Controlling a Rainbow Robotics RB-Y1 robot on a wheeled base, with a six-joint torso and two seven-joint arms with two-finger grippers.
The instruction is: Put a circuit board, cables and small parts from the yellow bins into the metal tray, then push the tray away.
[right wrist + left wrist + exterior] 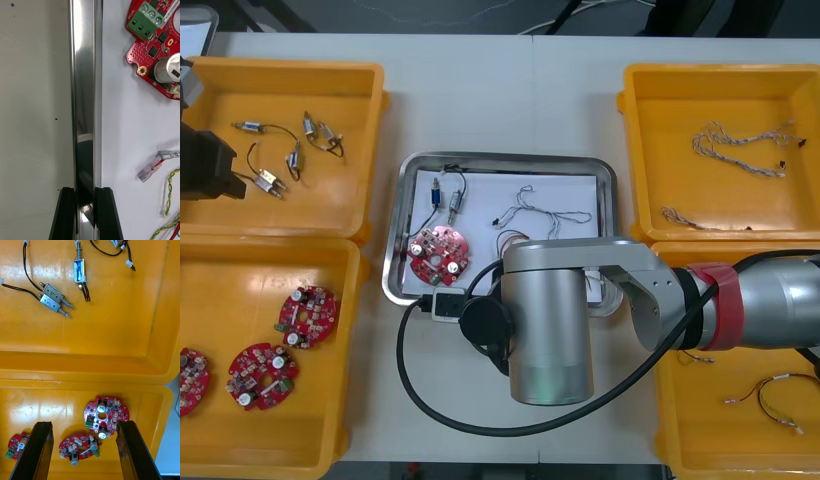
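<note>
The right gripper (85, 192) clamps the near rim of the loaded metal tray (510, 161) at table centre, presumably to push it away, while the left gripper (84, 423) hangs released over the left yellow bins (90, 369).

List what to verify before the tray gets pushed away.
1. Is a board in the tray: ok.
2. Are cables inside: ok, a blue-white cable and a red-yellow cable.
3. Is a small part inside: ok.
4. Grip: ok, the right gripper is shut on the tray's near rim.
5. Is the table beyond the tray bare: ok.
6. Is the left gripper clear: ok, open over the left bins.
</note>
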